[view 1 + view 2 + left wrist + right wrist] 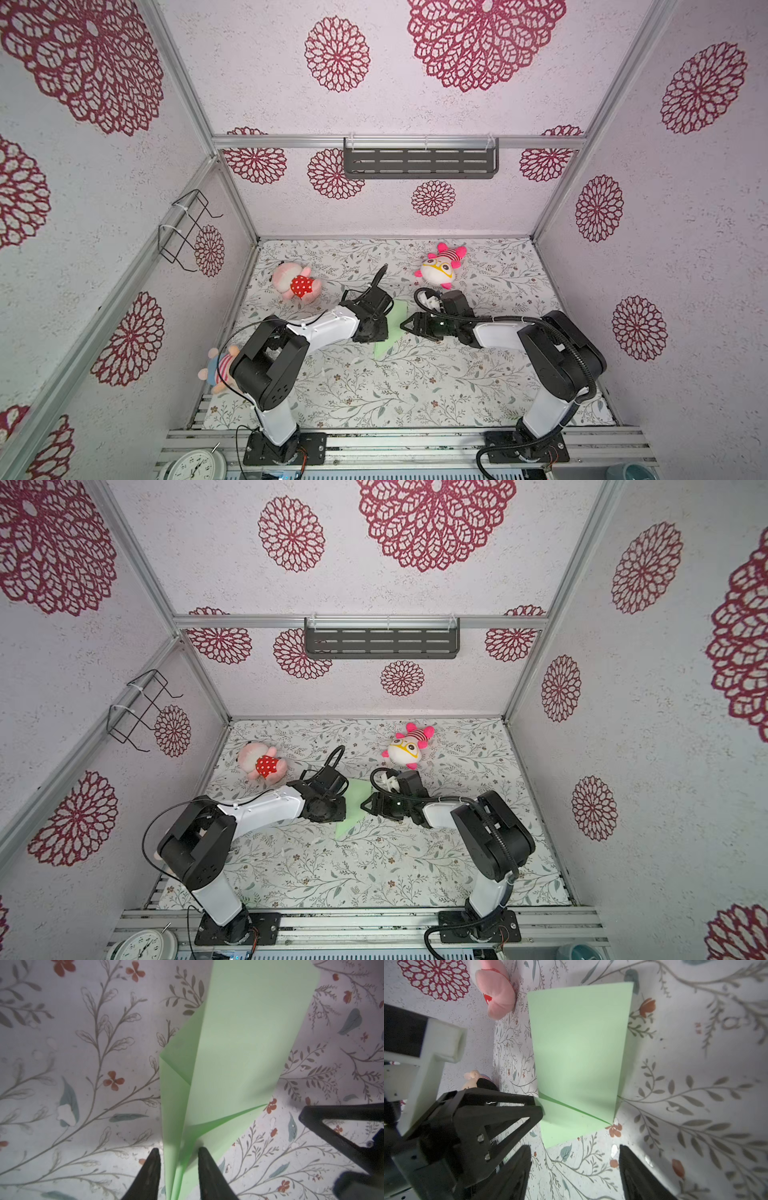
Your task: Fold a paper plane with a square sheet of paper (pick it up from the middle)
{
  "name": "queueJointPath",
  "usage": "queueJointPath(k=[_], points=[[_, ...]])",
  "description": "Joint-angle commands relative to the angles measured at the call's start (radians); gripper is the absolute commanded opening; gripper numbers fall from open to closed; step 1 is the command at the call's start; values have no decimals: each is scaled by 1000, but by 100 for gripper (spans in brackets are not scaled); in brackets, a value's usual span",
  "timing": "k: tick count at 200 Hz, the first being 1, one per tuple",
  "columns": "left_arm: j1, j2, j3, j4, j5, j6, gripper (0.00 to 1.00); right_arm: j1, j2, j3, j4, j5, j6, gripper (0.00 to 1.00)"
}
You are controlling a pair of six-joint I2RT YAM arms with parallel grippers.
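The square sheet of paper [395, 318] [355, 796] is pale mint green and lies folded mid-table between the two wrists. One large flap [579, 1043] stands up, with a diagonal crease near its lower end. My left gripper [178, 1152] has its jaws narrowed around the folded end of the sheet [239, 1043], and the layers fill the gap between the fingers. In both top views its wrist hides those fingers. My right gripper [575, 1153] [405, 326] is open and empty, just short of the sheet's near edge. One of its fingers [332, 1124] shows in the left wrist view.
A pink plush in a red dotted dress [295, 282] lies at the back left. A white and pink plush with yellow glasses [440, 266] lies at the back right. A striped plush [218, 368] lies beside the left arm's base. A clock [195, 465] stands below the front rail.
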Motion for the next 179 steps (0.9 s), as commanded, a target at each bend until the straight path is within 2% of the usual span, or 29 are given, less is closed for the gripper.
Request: queueJointPath(k=[1,87,133,179], points=[[-1,31,36,-24,-47,-3,34,2,5,17,41,-26,16,69],[13,121,81,-102,-129,-29,19,2,5,15,30,-27,15,66],[26,144,48,-75,-82,-69,13,4,27,37,13,-68,61,62],[34,152,27,-71,-46,-85,11,24,81,69,-15,-91,128,57]])
